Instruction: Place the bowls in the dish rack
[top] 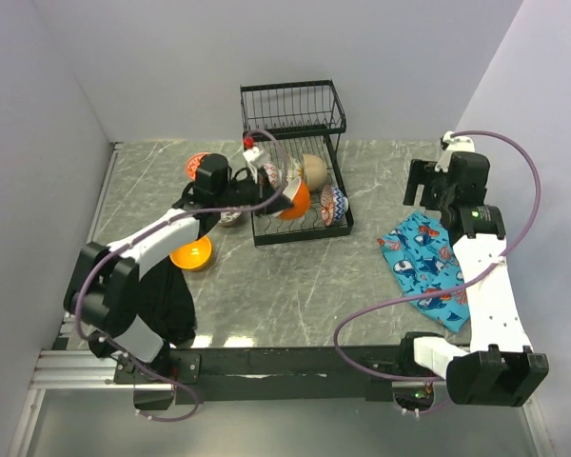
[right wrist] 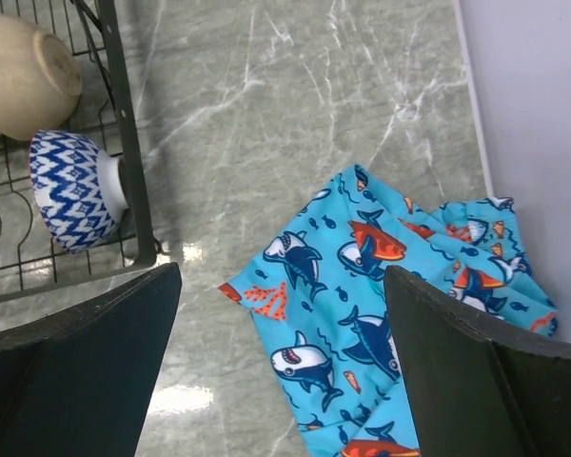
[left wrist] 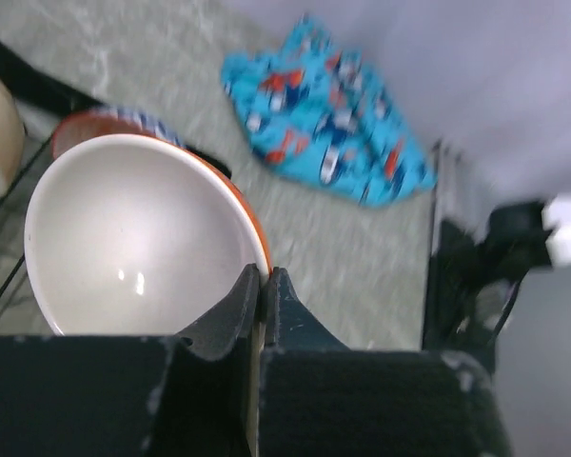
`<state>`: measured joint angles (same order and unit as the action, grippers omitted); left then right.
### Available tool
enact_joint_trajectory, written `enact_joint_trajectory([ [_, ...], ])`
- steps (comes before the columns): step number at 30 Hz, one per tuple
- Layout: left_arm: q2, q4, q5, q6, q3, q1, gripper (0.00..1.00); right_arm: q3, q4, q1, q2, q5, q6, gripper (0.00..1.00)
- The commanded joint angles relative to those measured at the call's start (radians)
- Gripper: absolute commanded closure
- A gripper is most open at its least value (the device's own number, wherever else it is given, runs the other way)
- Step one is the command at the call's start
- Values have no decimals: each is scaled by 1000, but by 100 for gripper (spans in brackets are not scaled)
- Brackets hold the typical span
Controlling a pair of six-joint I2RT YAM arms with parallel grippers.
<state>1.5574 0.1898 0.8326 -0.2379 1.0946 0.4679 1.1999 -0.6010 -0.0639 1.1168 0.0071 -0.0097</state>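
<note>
Pinching an orange bowl [left wrist: 133,238] by its rim, our left gripper [left wrist: 262,286] holds it at the dish rack [top: 305,233]. Next, we judge, it needs seating between the wires before release. Our right gripper [right wrist: 281,276] gapes empty.

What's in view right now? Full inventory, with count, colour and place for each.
dish rack: 1, black wire, far centre of table
held bowl: 1, orange outside, white inside, at rack's lower tray
beige bowl: 1, beige, lower tray
blue-patterned bowl: 1, blue and white, lower tray, right end
red-patterned bowl: 1, red and white, lower tray, left end
orange bowl: 1, orange, on table left of rack
red bowl: 1, reddish, on table, far left of rack
part-hidden bowl: 1, colour unclear, under left arm
cloth: 1, blue shark print, on table at right
table: 1, grey marble
left gripper: 1, black, shut on held bowl's rim
right gripper: 1, black, open, empty, above cloth's edge
</note>
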Motion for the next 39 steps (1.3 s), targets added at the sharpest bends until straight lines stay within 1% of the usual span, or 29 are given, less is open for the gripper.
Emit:
enact_joint_trajectory([
  [1,88,613,4,-595,-48,-34,99,52,-25,-14,8,24,-39,5],
  [2,114,742,-31,-673,-55,-40,99,52,-31,-14,8,24,-41,5],
  [3,168,790,-45,-742,-52,-46,99,55,-34,-16,11,25,-44,5],
  [4,191,834,-56,-847,-47,-48,99,55,-37,-16,12,27,-47,5],
  [6,226,894,-107,-911,-45,-52,99,61,-42,-17,18,27,-53,5],
  [7,252,907,-118,-952,-44,-55,99,63,-43,-16,20,25,-55,5],
  [11,288,910,-180,-1026,-50,-54,99,64,-51,-17,32,24,-55,5],
  [12,286,909,-214,-1043,-53,-48,99,63,-51,-17,35,21,-55,5],
  [15,280,927,-271,-1063,-68,-20,99,55,-49,-17,44,11,-50,5],
  [19,280,901,-346,-1092,-91,17,99,44,-43,-17,57,7,-44,5],
  [24,300,882,-383,-1094,-107,49,99,33,-37,-16,55,1,-42,5],
  [32,371,852,-463,-1061,-52,92,99,7,-45,-16,17,8,-47,5],
  [35,403,844,-481,-1078,-50,118,99,-2,-48,-17,-2,18,-53,5],
  [39,441,852,-487,-1114,-42,124,99,-11,-59,-19,-21,24,-61,5],
])
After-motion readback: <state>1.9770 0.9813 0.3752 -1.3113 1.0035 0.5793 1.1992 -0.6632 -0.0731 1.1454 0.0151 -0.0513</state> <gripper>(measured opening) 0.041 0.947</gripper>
